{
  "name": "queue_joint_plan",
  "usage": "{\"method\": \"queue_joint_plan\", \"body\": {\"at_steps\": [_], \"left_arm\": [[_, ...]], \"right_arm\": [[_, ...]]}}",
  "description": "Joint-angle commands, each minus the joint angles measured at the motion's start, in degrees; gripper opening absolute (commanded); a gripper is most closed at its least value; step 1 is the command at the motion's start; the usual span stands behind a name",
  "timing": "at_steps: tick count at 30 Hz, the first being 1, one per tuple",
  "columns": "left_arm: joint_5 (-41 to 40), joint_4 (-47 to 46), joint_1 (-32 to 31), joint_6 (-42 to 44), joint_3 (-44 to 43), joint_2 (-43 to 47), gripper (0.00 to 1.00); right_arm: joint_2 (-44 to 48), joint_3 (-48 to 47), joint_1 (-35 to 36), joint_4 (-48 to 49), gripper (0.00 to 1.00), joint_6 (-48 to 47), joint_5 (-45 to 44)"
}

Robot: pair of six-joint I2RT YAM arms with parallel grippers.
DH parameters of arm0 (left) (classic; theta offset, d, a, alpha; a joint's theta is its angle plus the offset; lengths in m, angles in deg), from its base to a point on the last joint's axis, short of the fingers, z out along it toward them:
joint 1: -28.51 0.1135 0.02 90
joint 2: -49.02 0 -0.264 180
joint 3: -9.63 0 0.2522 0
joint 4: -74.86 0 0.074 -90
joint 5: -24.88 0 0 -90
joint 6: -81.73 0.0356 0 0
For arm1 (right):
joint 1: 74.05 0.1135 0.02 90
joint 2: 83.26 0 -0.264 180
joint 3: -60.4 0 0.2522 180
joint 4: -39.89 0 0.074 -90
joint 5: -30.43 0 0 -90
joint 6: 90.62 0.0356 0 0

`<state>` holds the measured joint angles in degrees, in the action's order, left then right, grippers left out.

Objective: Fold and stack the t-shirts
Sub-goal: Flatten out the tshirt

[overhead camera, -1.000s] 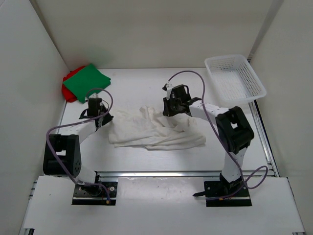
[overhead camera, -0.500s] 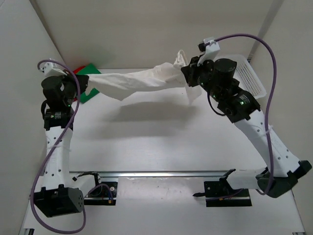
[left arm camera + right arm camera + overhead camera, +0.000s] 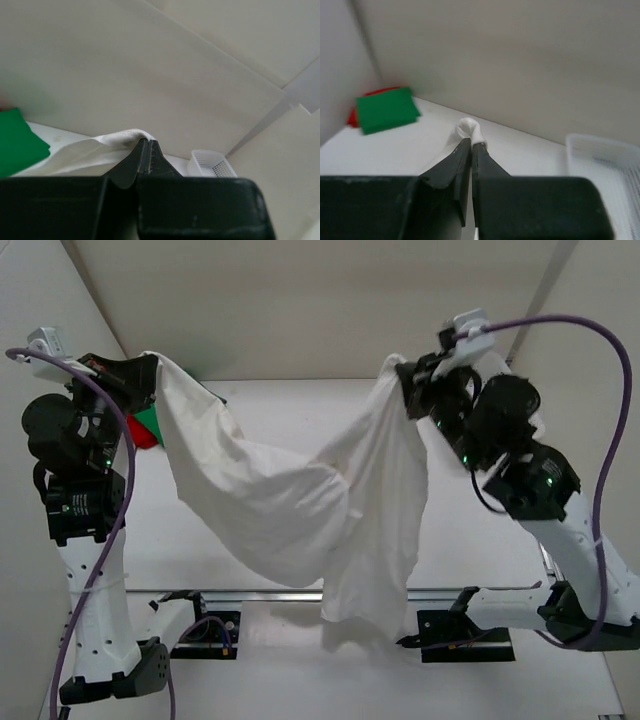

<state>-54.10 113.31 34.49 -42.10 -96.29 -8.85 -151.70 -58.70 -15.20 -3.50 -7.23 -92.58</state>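
High above the table the white t-shirt point(image 3: 300, 500) hangs as a sagging sheet between both raised arms. My left gripper point(image 3: 150, 375) is shut on one top edge, and my right gripper point(image 3: 400, 375) is shut on the other. In the left wrist view cloth point(image 3: 85, 152) bunches over the closed left gripper point(image 3: 148, 142). A knob of white cloth point(image 3: 469, 129) sticks out past the closed right gripper point(image 3: 471, 145). The folded green t-shirt point(image 3: 385, 110) lies on the red t-shirt point(image 3: 352, 117) in the far left corner, mostly hidden in the top view.
A white mesh basket point(image 3: 605, 155) stands at the far right of the table, also seen from the left wrist as basket point(image 3: 210, 162). White walls enclose the table on the left, back and right. The hanging shirt's lower hem reaches past the table's near rail point(image 3: 250, 595).
A second ago the white shirt lay crumpled on the table with both grippers low on it. Both arms have since risen, and the shirt went from a stretched band to a hanging sheet.
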Motion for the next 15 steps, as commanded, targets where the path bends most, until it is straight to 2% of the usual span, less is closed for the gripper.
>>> {"method": "queue_joint_plan", "body": {"at_steps": [1, 2, 3, 5, 8, 10, 12, 13, 14, 15], "left_arm": [[-1.6, 1.6, 0.2, 1.7, 4.5, -1.3, 0.0], [-1.3, 0.5, 0.4, 2.0, 7.5, -1.3, 0.0], [-1.0, -0.1, 0.5, 1.7, 11.3, -1.5, 0.0], [-0.4, -3.7, 0.3, 2.0, 17.7, -2.6, 0.0], [-2.8, -9.6, -2.4, 1.7, 27.7, -6.6, 0.0], [-3.5, -12.7, -4.3, 1.7, 30.1, -14.9, 0.0], [-5.2, -13.2, -5.3, 2.7, 27.2, -23.1, 0.0], [-5.3, -13.6, -5.2, 3.0, 23.3, -29.6, 0.0], [-6.6, -12.3, -6.8, 4.1, 20.4, -36.4, 0.0], [-8.6, -9.0, -7.5, 4.4, 13.7, -39.4, 0.01]], "right_arm": [[-1.6, 4.8, -23.9, 0.3, 0.0, 8.7, 26.0], [-1.3, 10.6, -31.7, 2.6, 0.0, 11.7, 31.6], [-1.7, 15.5, -33.3, 5.9, 0.01, 12.9, 38.0], [-3.6, 22.0, -39.7, 12.3, 0.0, 12.9, 44.1], [-12.3, 24.3, -46.0, 15.5, 0.0, 16.4, 50.6], [-18.5, 23.9, -47.8, 18.0, 0.0, 17.1, 53.7], [-28.6, 16.7, -48.1, 16.9, 0.0, 15.1, 50.9], [-34.9, 13.6, -48.0, 13.0, 0.0, 14.6, 49.6], [-38.3, 4.2, -48.6, 8.1, 0.0, 14.2, 48.8], [-45.0, -6.9, -48.6, 5.3, 0.0, 14.5, 47.8]]}}
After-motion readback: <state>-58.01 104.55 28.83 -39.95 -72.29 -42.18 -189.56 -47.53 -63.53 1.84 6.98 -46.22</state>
